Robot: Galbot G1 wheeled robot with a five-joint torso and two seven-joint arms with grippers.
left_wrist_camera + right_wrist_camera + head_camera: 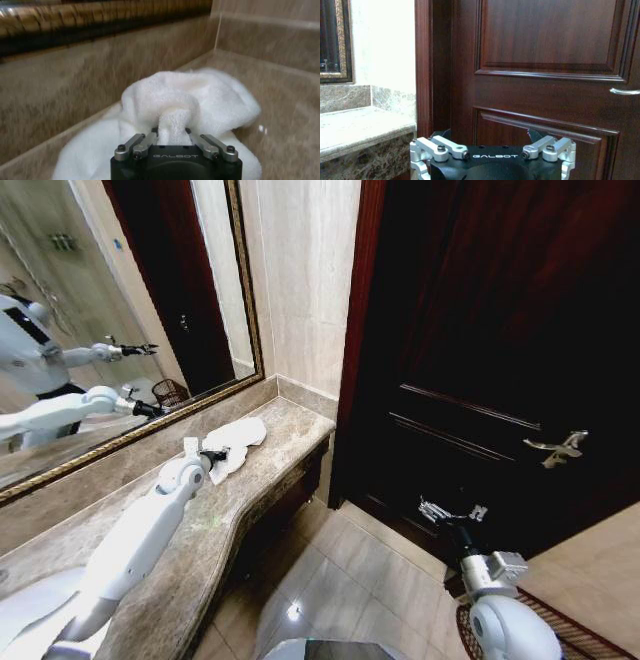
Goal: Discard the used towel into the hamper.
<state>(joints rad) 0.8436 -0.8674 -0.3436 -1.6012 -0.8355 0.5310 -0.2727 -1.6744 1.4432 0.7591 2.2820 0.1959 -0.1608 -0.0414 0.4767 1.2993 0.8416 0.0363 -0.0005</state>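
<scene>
A crumpled white towel (240, 438) lies on the marble counter (290, 425) near the corner wall. My left gripper (213, 453) is down on its near edge. In the left wrist view the towel (200, 97) bunches up ahead and the left gripper (172, 131) is shut on a raised fold of it. My right gripper (450, 512) hangs open over the floor in front of the dark door; in the right wrist view this right gripper (488, 134) holds nothing. The hamper (575, 628) shows as a reddish-brown woven rim at the lower right, partly behind my right arm.
A gold-framed mirror (120, 300) runs along the wall behind the counter. The dark wooden door (480, 330) with a metal handle (558, 447) stands to the right. Open tiled floor (350, 580) lies between counter and door.
</scene>
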